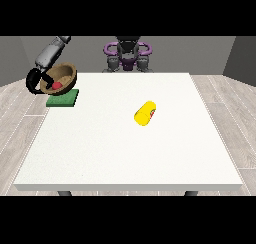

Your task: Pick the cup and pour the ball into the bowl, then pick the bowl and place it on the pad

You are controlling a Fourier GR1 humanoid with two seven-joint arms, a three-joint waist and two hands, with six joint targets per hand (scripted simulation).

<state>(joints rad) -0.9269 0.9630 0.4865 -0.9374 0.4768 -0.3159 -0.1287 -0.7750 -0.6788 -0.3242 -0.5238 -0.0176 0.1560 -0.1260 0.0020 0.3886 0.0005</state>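
The robot hand (pixel 36 81) at the view's left grips the rim of the wooden bowl (pixel 64 76), which is tilted with the red ball (pixel 57 85) inside. The green pad (pixel 63 98) lies just below and beside that robot hand, so the coming move is judged a short descent. The yellow cup (pixel 145 113) lies on its side on the counter (pixel 125 153), well apart.

The pad (pixel 63 98) lies at the table's (pixel 125 158) far left edge. Above it the bowl (pixel 61 78) is tilted, the ball (pixel 57 85) inside it, with the hand at the view's left (pixel 36 81) on the bowl's left rim. The cup (pixel 145 113) lies on its side near the table's middle, well apart from the pad.
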